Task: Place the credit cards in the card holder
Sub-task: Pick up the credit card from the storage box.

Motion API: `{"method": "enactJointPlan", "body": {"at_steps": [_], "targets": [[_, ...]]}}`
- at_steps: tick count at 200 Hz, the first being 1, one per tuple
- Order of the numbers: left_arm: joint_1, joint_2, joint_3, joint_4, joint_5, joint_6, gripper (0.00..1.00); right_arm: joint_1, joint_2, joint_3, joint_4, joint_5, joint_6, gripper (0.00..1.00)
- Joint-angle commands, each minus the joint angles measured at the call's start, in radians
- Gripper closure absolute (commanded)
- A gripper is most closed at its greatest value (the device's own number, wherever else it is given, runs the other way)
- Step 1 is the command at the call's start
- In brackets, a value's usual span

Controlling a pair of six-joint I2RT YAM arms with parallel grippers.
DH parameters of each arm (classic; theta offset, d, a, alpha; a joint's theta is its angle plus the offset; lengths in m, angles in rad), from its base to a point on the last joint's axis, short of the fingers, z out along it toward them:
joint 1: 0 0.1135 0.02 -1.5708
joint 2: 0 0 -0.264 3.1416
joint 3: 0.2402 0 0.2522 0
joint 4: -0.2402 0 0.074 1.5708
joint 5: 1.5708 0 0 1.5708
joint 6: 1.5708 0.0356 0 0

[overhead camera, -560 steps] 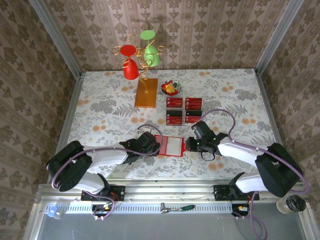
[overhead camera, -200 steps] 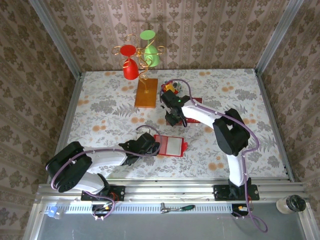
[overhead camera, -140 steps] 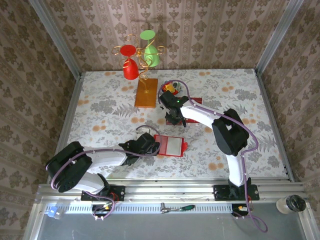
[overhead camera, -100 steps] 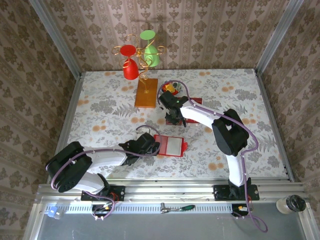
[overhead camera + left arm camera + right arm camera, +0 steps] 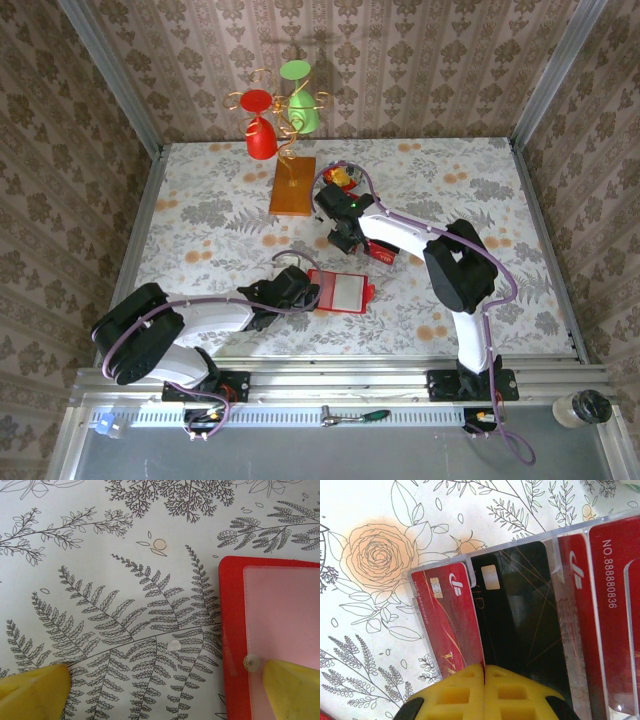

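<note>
In the right wrist view my right gripper [image 5: 484, 672] is shut on the near edge of a red credit card [image 5: 445, 615] with gold lettering. That card lies at the left end of a clear tray [image 5: 555, 535], beside a black card [image 5: 520, 615] and another red card [image 5: 615, 605]. From above, the right gripper [image 5: 345, 238] sits over the tray, and a red card [image 5: 383, 250] peeks out beside the arm. The card holder [image 5: 340, 291] lies open, red with a pale inside. My left gripper [image 5: 165, 695] is open at its left edge, one fingertip [image 5: 292, 690] over the pale pocket [image 5: 285, 610].
A wooden stand [image 5: 292, 186] with a red cup [image 5: 262, 140] and a green cup [image 5: 303, 112] is at the back. A small bowl [image 5: 342, 178] of coloured bits sits just behind the tray. Patterned walls close in the table on three sides.
The right gripper's fingers have closed onto the red card's edge. The red card near the arm now lies skewed toward the near right. The left arm has not moved.
</note>
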Motion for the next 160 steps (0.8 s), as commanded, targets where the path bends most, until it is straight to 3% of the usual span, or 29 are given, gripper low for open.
{"method": "enactJointPlan", "body": {"at_steps": [1, 109, 160], "targets": [[0.001, 0.009, -0.017, -0.007, 0.015, -0.022, 0.0, 0.005, -0.026, -0.008, -0.013, -0.02, -0.032, 1.0], [0.0, -0.003, -0.02, -0.016, 0.011, -0.024, 0.0, 0.003, -0.128, 0.045, -0.099, -0.175, -0.052, 1.0], [0.0, -0.021, -0.024, -0.034, -0.008, -0.026, 0.0, 0.003, -0.284, -0.026, -0.077, -0.297, 0.081, 1.0]]}}
